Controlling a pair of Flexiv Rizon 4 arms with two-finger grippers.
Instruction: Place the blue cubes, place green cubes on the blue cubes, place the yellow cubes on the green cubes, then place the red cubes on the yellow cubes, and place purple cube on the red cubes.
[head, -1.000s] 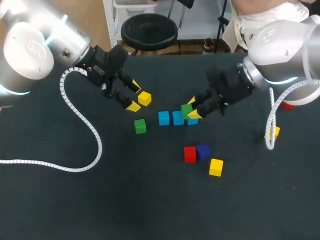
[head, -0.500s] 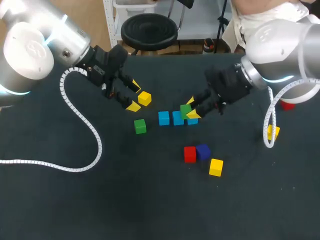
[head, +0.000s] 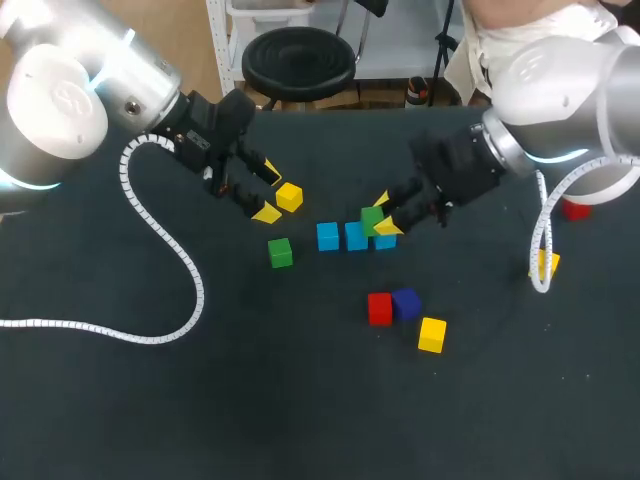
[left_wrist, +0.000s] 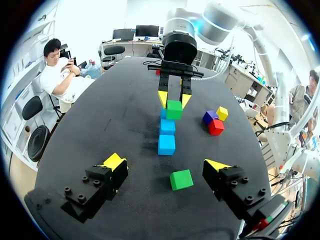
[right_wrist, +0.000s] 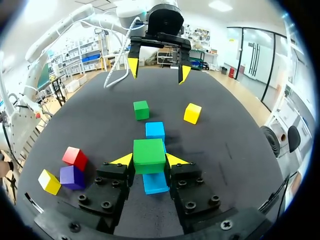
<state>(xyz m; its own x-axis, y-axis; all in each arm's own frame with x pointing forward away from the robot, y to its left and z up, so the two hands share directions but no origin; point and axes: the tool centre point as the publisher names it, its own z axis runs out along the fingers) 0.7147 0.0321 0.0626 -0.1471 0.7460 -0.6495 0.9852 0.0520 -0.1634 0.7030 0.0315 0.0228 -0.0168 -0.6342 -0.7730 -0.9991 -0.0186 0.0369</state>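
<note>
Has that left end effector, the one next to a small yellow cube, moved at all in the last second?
No. The left end effector stays open in the same spot beside the small yellow cube.

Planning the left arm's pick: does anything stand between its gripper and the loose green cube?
Nothing visible: the loose green cube lies in the open, just ahead of the open left gripper.

The dark bench is lit brightly and evenly from overhead, only faint, soft shadows are thrown beside the blue cubes, and a pale sheen is caught on the left arm.
</note>
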